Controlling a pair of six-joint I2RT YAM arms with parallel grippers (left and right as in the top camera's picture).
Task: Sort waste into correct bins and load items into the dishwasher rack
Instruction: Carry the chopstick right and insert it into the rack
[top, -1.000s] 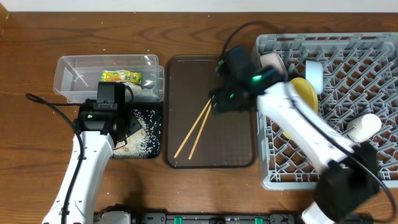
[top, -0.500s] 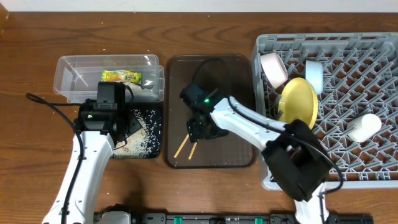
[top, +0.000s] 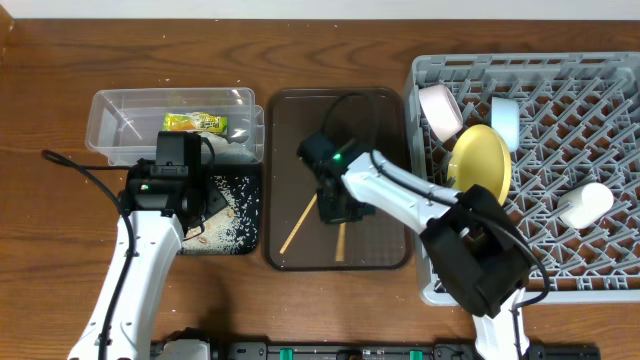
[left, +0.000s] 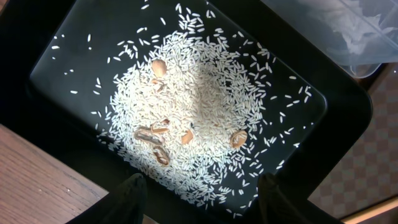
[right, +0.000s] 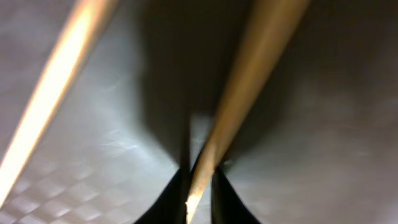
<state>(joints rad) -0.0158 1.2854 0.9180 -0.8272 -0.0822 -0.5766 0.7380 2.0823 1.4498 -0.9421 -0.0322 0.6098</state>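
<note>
My right gripper is down on the dark brown serving tray, shut on one wooden chopstick. That chopstick's free end points toward the tray's front. The second chopstick lies slanted just to the left, also seen in the right wrist view. My left gripper hangs open over the black tray, above the rice. The green-and-yellow wrapper lies in the clear tub. The grey rack holds the yellow plate, white bowl, light blue bowl and white cup.
The clear tub sits behind the black tray, left of the brown tray, and the rack fills the right side. A few tan scraps lie among the rice. Bare wooden table lies at the far left and along the front.
My right arm came down onto the brown tray and its jaws closed on one chopstick, which has turned away from its partner. The left arm is unmoved.
</note>
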